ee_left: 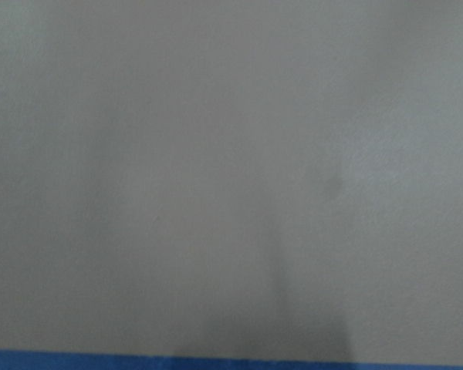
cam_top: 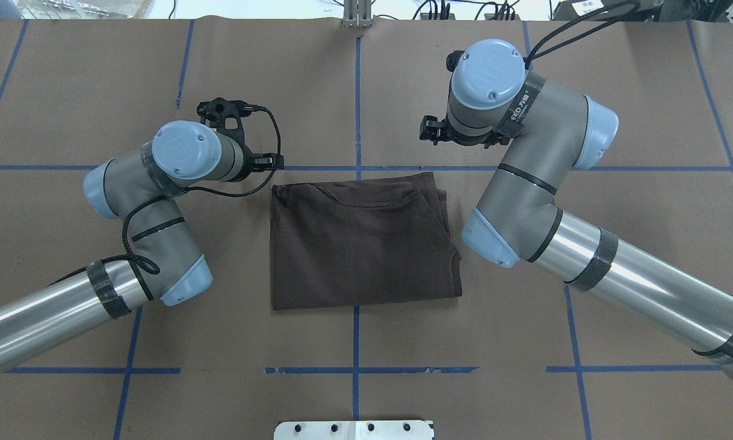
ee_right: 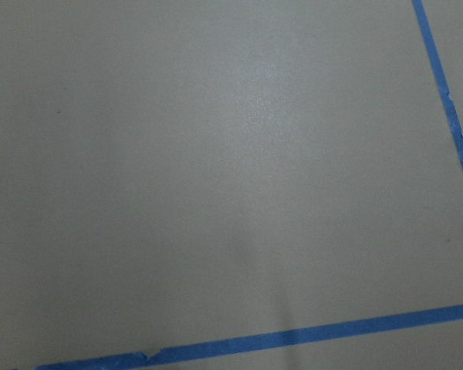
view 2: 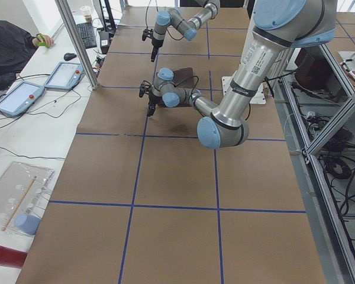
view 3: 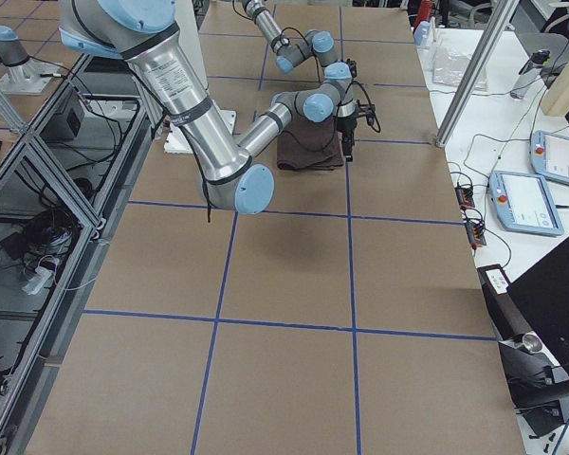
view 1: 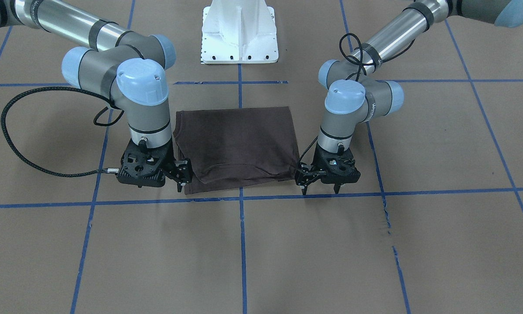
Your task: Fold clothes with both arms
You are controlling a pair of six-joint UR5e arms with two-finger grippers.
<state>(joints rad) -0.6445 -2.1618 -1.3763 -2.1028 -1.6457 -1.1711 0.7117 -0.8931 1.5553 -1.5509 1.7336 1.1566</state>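
The shirt (view 1: 239, 144) lies folded flat on the surface (view 1: 287, 253), soft, light and floppy I'd say, best pinched through all layers at the two corners farthest from the robot, where the left fingers (view 1: 304, 188) hang spread beside one; the right fingers (view 1: 181, 174) are spread too.

T-shirt (view 1: 239, 144): matt, soft cloth. Table (view 1: 313, 253) cover: matt brown paper. Left arm (view 1: 390, 35) tube: shiny smooth metal; joint caps (view 1: 350, 93) smooth plastic.

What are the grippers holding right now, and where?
Nothing, it seems: the shirt lies flat; left gripper open beside its corner, right gripper side-on, open too.
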